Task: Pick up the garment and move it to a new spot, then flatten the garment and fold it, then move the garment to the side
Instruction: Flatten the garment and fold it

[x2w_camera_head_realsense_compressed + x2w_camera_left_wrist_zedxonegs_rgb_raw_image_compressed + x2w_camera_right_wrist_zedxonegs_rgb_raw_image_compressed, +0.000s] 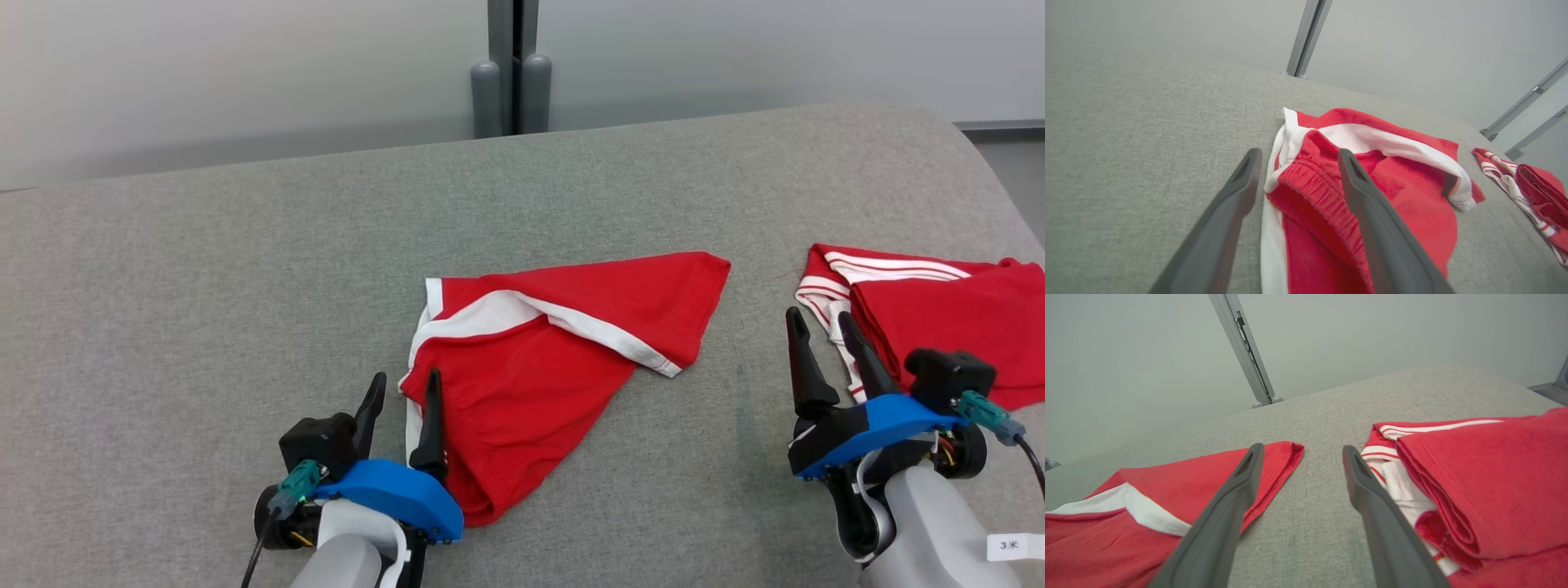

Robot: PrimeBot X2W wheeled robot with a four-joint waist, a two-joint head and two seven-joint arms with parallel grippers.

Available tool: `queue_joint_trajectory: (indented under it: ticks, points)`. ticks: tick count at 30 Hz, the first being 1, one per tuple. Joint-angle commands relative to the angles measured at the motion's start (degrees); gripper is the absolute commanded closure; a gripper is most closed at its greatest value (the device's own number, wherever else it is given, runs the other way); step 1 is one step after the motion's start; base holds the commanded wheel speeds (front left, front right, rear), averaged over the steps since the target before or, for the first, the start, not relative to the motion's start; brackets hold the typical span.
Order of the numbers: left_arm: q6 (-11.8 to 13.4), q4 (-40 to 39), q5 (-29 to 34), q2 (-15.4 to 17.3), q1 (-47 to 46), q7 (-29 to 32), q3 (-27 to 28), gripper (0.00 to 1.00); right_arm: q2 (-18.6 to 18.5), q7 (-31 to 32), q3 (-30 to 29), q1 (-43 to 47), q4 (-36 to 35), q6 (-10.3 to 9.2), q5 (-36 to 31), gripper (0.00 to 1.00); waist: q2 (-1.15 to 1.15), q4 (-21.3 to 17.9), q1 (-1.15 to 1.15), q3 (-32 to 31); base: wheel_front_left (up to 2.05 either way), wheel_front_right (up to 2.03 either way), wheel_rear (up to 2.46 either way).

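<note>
A crumpled red garment (pixel 539 359) with white stripes lies in the middle of the grey fabric surface (pixel 245 286). My left gripper (pixel 406 377) stands open at its left edge. In the left wrist view the garment's (pixel 1404 196) white-trimmed edge and gathered waistband lie between the left gripper's (pixel 1299 154) fingers, nothing pinched. A second red garment (pixel 955 318), folded, with thin white stripes, lies at the right edge. My right gripper (pixel 819 315) is open just left of it, holding nothing. In the right wrist view the right gripper (pixel 1302 448) points at bare fabric between the crumpled garment (pixel 1167 486) and the folded one (pixel 1486 477).
The grey surface curves away at the back right, with floor beyond it. A pale wall with a grey vertical post (pixel 513 73) stands behind. Bare fabric spreads across the left and the back.
</note>
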Motion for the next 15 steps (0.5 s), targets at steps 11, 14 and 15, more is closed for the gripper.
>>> queue_joint_trajectory:
  ticks: [11,14,15]
  points:
    - [-1.3,13.7,-7.0,0.0,-7.9,-0.3,-4.1,0.46,-0.3,-0.2,2.6,0.0,-1.2,0.01,1.0,0.0,-0.01,-2.6,0.0,2.2,0.0,0.0,0.0]
    - [-1.5,15.5,-6.3,0.0,-9.8,-0.3,-5.8,1.0,0.0,-0.2,2.7,-0.1,-1.4,0.01,1.0,0.0,-0.01,-2.7,0.0,2.5,0.0,0.0,0.0]
    - [-1.0,15.5,-5.1,0.0,-10.5,-0.3,-5.9,1.0,0.1,-0.2,2.6,-0.1,-1.5,0.01,1.1,0.0,-0.01,-2.7,0.0,2.5,0.0,0.0,0.0]
